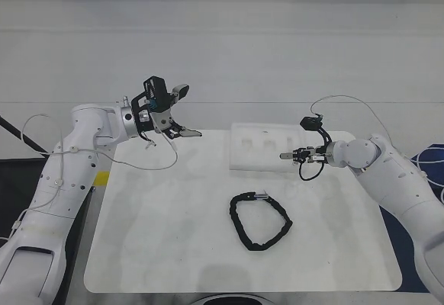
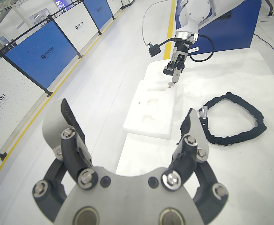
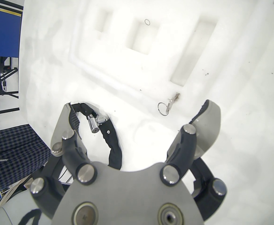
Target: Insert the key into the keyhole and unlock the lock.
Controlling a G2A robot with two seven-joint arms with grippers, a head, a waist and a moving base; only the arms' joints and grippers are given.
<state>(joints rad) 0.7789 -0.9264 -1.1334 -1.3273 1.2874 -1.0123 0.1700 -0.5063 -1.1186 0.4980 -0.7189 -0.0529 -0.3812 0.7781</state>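
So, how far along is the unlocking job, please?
Nothing is done yet: the key lies loose on the foam, the lock on the table with no key in it. In hand: the open right gripper hovers over the key. Remaining: grasp, insert, turn.

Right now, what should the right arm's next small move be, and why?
Probably lower the right gripper onto the key and close on it. The key lies loose with its ring on the foam tray, just ahead of the open, empty gripper, while the chain lock lies apart on the table, with nothing in its keyhole.
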